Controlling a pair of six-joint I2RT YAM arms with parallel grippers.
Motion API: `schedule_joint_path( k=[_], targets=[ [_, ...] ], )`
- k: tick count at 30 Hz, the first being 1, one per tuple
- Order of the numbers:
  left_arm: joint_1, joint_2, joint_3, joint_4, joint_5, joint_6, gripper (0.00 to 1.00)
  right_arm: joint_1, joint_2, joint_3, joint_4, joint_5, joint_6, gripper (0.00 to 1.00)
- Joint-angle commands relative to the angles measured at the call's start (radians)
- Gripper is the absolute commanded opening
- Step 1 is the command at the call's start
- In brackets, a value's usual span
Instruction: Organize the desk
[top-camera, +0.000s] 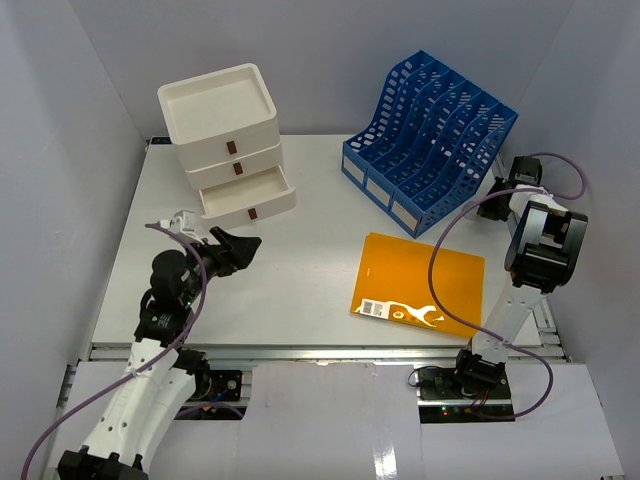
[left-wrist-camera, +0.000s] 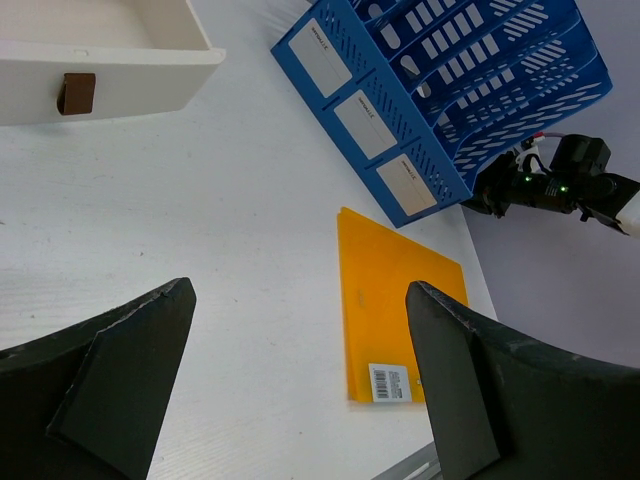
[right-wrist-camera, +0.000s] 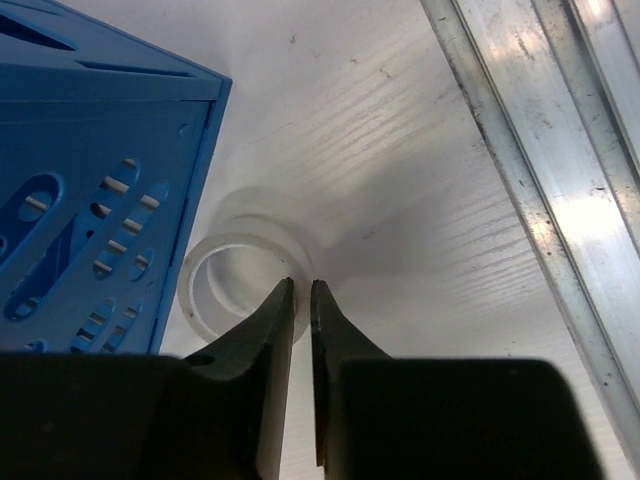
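White surface (top-camera: 300, 270) sits between grey walls (top-camera: 300, 50), carrying drawer box (top-camera: 232, 140), blue file rack (top-camera: 430, 140), orange folder (top-camera: 420, 280); left pincer (left-wrist-camera: 300, 288) wide open, empty; right pincer (right-wrist-camera: 302, 290) nearly closed on rim of white ring (right-wrist-camera: 197, 290) by rack.

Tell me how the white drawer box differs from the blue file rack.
The drawer box is white and solid-walled; the file rack is blue and full of holes. The drawer box stacks drawers, the lowest pulled out; the file rack lines up side-by-side slots. Both stand far back on the desk.
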Motion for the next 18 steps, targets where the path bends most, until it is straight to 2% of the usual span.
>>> schedule_joint_path(
  k=[1, 5, 11, 14, 18],
  targets=[
    [0.007, -0.026, 0.052, -0.067, -0.025, 0.001, 0.98, 0.001, -0.063, -0.019, 0.017, -0.052, -0.009, 0.11],
    [0.007, -0.052, 0.064, -0.110, -0.040, 0.006, 0.98, 0.001, -0.118, -0.057, 0.024, -0.095, -0.035, 0.08],
    [0.007, -0.097, 0.081, -0.160, -0.053, 0.003, 0.98, 0.003, -0.342, -0.238, 0.089, -0.231, -0.136, 0.08],
    [0.007, -0.107, 0.095, -0.181, -0.065, 0.008, 0.98, 0.002, -0.476, -0.318, 0.080, -0.318, -0.241, 0.08],
    [0.007, -0.102, 0.124, -0.200, -0.070, 0.014, 0.98, 0.025, -0.648, -0.377, 0.003, -0.559, -0.478, 0.08]
  ],
)
